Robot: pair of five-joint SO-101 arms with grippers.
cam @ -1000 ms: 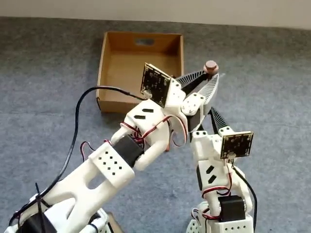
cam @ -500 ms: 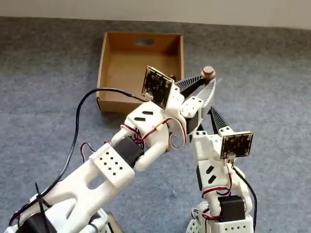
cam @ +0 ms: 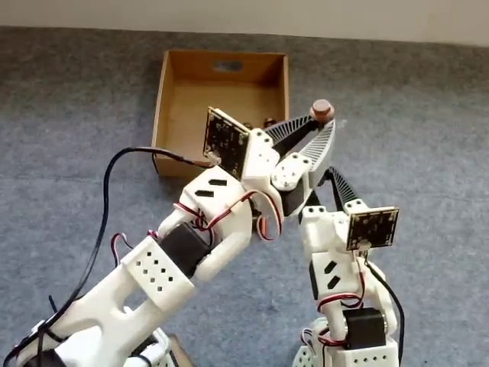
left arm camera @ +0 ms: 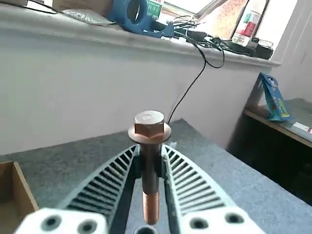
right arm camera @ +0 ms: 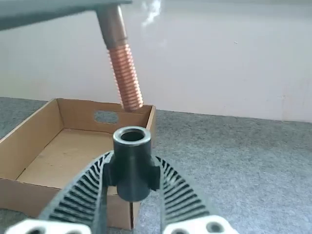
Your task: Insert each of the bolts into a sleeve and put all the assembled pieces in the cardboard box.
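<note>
My left gripper (left arm camera: 150, 161) is shut on a copper bolt (left arm camera: 149, 161), held head up with its threaded end pointing down; in the high view the bolt's head (cam: 322, 110) shows just right of the cardboard box (cam: 177, 61). My right gripper (right arm camera: 131, 170) is shut on a dark sleeve (right arm camera: 131, 161) that stands upright with its bore open upward. The bolt's threaded tip (right arm camera: 126, 83) hangs slightly tilted just above the sleeve's mouth, a little toward the box side. The box (right arm camera: 78, 146) stands open behind the sleeve.
Grey carpet (cam: 412, 115) covers the table around the box and both arms. A black cable (cam: 114, 199) trails from the left arm's wrist camera. A wall rises behind the table's far edge.
The left arm has shifted left and slightly toward the box, carrying the bolt with it. The right arm has kept still.
</note>
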